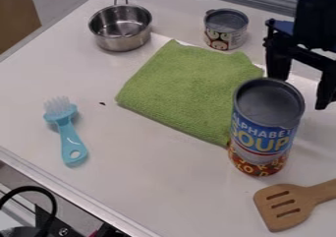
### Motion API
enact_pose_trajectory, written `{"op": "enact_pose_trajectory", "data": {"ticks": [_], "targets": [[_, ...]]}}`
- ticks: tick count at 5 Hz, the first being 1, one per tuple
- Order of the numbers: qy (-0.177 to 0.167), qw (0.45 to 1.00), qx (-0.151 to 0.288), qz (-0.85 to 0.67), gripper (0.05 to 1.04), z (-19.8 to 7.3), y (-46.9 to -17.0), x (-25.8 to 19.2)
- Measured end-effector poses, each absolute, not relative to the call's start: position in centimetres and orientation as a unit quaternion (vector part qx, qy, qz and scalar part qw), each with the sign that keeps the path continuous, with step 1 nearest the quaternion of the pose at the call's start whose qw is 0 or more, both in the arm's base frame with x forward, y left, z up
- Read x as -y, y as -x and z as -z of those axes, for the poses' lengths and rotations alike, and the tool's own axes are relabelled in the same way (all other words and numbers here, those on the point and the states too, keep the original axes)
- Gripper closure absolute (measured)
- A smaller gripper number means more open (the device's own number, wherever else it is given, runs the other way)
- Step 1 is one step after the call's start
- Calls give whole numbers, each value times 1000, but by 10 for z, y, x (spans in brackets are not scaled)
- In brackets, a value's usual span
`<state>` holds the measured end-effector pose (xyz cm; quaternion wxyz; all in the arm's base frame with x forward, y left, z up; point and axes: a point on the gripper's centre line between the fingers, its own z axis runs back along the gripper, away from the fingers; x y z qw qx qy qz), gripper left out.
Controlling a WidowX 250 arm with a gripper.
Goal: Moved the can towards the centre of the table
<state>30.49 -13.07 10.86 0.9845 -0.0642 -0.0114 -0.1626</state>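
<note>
The black gripper (pixel 300 91) hangs at the right of the view, behind the tall soup can and a little to its right. Its two fingers stand wide apart with nothing between them. The tall soup can (pixel 264 128), with a blue and red label, stands upright at the right, its left side in front of the green cloth's right edge. A second, shorter can (pixel 225 30) stands upright at the back, behind the cloth. Which can the task means, I cannot tell.
A folded green cloth (pixel 187 86) lies mid-table. A metal pot (pixel 121 29) stands at the back left, a blue brush (pixel 66 132) lies at the left, and a wooden slotted spatula (pixel 289 205) lies at the front right. The table's edge (pixel 72 196) runs along the lower left.
</note>
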Motion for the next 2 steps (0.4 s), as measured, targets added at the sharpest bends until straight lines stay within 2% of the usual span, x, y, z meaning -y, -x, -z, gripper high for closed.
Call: {"op": "enact_pose_trajectory", "data": {"ticks": [1, 2], "targets": [[55, 985, 71, 146, 86, -126, -317, 123], [45, 988, 106, 106, 86, -129, -332, 97]]}}
